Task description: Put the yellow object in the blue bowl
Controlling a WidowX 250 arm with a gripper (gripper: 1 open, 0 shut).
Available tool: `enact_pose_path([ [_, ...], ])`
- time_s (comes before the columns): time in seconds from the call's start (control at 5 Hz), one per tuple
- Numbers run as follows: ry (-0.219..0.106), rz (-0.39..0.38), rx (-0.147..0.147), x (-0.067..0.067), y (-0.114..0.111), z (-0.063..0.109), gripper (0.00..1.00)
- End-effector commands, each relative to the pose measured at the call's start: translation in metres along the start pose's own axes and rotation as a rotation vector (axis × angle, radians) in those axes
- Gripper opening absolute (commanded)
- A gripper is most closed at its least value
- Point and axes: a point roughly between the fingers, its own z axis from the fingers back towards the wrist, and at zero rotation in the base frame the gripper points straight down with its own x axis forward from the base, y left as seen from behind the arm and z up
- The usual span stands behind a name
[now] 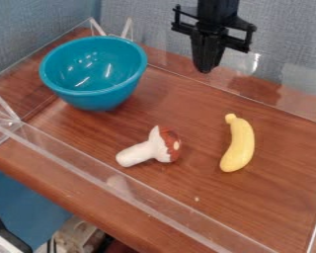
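One blue bowl (94, 73), one toy banana (237, 143), one toy mushroom (150, 147), one tool (205, 61).

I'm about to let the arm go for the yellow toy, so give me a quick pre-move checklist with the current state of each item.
1. Curved yellow plastic banana lying on the wooden surface, nothing on top: ok
2. Round, glossy teal-blue bowl upright, opening up: ok
3. Bowl's visible inside free of objects: ok
4. White-stemmed, red-brown-capped mushroom toy apart from the banana: ok
5. Black tool above the banana, ready to descend: not ok, it's off toward the back
6. Tool opened for a grasp: not ok, it's shut
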Motion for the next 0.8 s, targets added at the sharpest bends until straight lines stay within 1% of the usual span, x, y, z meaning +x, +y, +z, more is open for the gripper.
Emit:
enact_pose_path([
  [0.0, -0.099, -0.002, 0.004, -0.009, 0.010, 0.034, 0.00],
  [0.2, -0.112, -0.006, 0.000, -0.015, 0.006, 0.036, 0.00],
  [0.6, -0.128, -0.050, -0.011, -0.008, -0.020, 0.038, 0.00],
])
